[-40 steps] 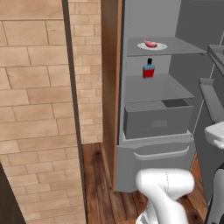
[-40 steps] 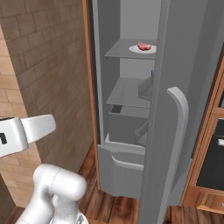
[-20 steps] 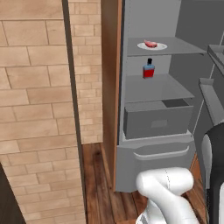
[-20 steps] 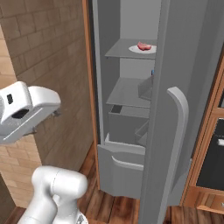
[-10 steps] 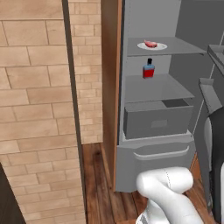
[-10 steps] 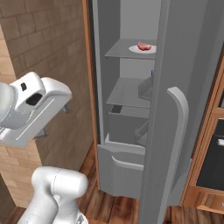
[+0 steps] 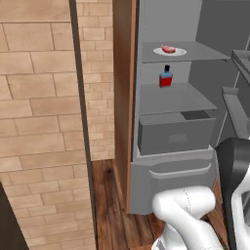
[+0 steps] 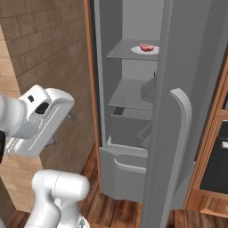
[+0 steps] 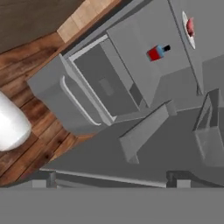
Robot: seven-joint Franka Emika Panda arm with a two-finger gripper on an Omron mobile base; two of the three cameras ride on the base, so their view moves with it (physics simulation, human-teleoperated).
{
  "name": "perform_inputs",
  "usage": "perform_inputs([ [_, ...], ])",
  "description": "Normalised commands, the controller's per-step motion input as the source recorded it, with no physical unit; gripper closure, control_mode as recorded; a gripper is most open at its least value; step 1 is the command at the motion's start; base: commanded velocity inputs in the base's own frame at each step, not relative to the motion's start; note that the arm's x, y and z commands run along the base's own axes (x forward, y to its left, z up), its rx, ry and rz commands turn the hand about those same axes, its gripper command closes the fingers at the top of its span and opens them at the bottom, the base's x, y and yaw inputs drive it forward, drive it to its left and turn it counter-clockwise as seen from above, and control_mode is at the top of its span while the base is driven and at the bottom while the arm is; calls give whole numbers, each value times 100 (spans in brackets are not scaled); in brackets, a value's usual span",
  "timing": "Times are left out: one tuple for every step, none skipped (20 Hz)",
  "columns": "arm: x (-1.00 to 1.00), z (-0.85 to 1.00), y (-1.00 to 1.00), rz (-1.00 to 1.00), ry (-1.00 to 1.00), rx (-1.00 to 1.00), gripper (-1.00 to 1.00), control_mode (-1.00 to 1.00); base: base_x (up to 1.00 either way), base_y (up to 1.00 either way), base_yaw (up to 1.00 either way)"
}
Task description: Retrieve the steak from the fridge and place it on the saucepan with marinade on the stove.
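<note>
Steak, a small pinkish-red slab [image 7: 168,48], lies on a white round plate [image 7: 178,52] on the open tall grey fridge's [image 8: 133,111] top shelf. Red bottle [image 7: 165,78] stands one shelf lower. Small dark fingers [image 9: 51,178] look apart, though barely seen.

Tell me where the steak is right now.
The steak lies on a white plate on the top shelf of the open fridge, one shelf above the red bottle; the hand view has it at upper right.
</note>
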Motion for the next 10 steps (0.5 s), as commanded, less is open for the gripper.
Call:
perform_inputs([
  [1,-41,0,0,-26,-16,-100,-100,0,0,0],
  [0,-29,0,0,-21,-14,-100,-100,0,0,0],
  [0,-16,0,0,-16,-13,-100,-100,0,0,0],
  [0,-6,0,0,-9,-11,-100,-100,0,0,0],
  [1,-1,0,-3,-3,-10,-100,-100,0,0,0],
  [3,0,0,-3,0,-9,-100,-100,0,0,0],
  [14,0,0,-5,0,-8,-100,-100,0,0,0],
  [24,0,0,-5,3,-7,-100,-100,0,0,0],
  [31,0,0,-5,7,-7,-100,-100,0,0,0],
  [41,0,0,-4,15,-8,-100,-100,0,0,0],
])
